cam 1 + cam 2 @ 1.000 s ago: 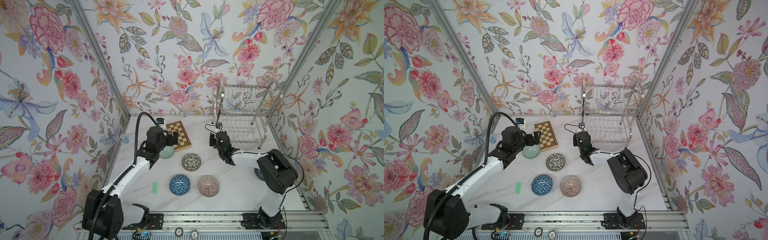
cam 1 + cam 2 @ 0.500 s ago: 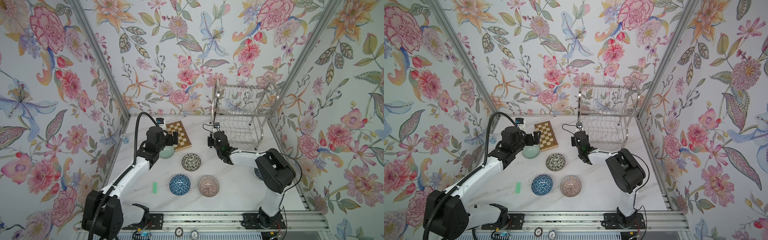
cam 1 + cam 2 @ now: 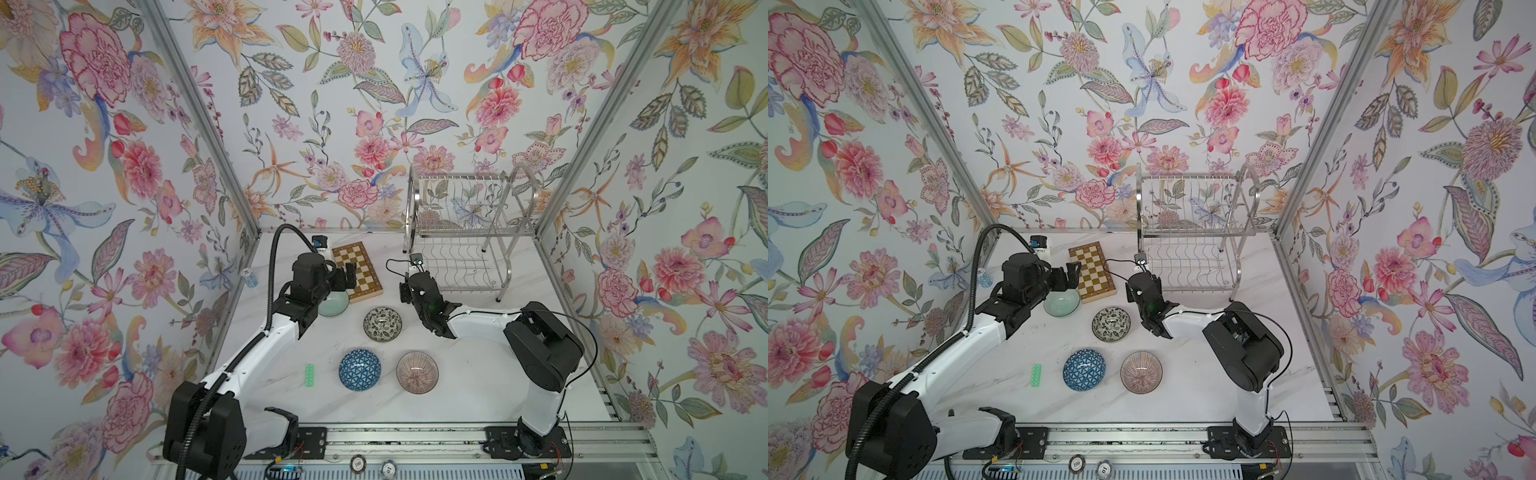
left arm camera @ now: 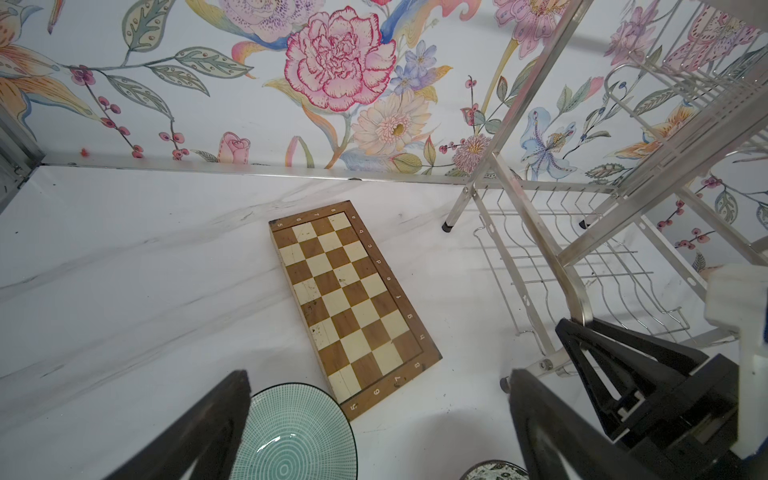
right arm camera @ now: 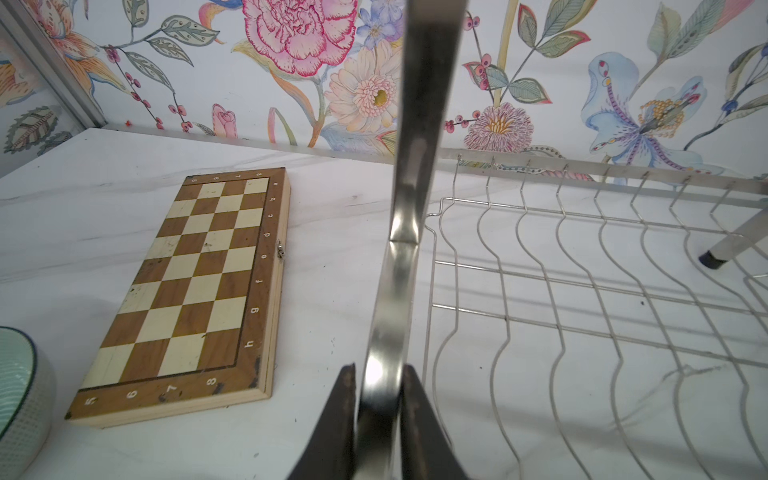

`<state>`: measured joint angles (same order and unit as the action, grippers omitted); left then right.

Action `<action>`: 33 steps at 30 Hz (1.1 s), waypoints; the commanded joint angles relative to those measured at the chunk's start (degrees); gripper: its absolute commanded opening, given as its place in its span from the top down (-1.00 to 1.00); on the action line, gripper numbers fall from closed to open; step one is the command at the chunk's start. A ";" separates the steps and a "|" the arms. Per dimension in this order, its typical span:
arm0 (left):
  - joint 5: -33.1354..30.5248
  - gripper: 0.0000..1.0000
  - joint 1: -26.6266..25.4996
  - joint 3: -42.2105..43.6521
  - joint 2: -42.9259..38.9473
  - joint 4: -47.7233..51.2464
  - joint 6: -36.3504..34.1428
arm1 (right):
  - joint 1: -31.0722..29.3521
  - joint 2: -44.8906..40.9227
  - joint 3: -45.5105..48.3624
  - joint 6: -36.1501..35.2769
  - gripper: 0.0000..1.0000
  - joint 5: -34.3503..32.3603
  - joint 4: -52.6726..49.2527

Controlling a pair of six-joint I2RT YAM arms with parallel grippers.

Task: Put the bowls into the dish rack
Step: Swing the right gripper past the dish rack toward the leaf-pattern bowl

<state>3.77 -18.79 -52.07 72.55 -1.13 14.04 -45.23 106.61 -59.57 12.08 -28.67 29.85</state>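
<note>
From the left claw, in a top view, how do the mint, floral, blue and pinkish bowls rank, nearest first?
1. Mint bowl, right beside the left claw.
2. Floral bowl, in the middle.
3. Blue bowl, near the front.
4. Pinkish bowl, front, further right.

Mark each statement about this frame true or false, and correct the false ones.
1. The right gripper is clamped on a leg of the dish rack. True.
2. One bowl already sits in the dish rack. False: the mint bowl, floral bowl, blue bowl and pink bowl all sit on the table.
3. The left gripper is open. True.
4. The left gripper grips the mint bowl. False: its fingers are empty, clear of the bowl.
</note>
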 commanded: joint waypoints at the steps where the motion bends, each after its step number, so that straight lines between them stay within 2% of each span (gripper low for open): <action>1: -1.36 -0.97 -0.19 0.13 -1.32 -0.23 0.19 | -1.81 -0.11 -1.68 0.44 0.61 0.07 -0.13; 21: -1.24 -0.97 -0.19 0.04 -0.88 -0.21 0.28 | -5.12 -3.52 1.69 0.89 0.58 -0.16 -1.02; 24: -1.31 -0.97 -0.15 -0.04 -0.75 -0.20 0.28 | -5.37 -4.02 1.78 0.84 0.44 -0.27 -1.29; 28: -1.48 -0.97 -0.15 -0.03 -0.66 -0.12 0.20 | -5.60 -5.75 2.65 0.32 -0.01 -0.45 -1.45; 33: -1.28 -0.97 -0.13 -0.13 -0.22 -0.02 -0.05 | -5.74 -8.90 3.75 -0.90 -0.29 0.37 -2.67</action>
<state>3.60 -18.79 -52.07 72.40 -1.10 14.02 -50.65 100.82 -56.82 12.01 -28.58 28.01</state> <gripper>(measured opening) 0.987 0.628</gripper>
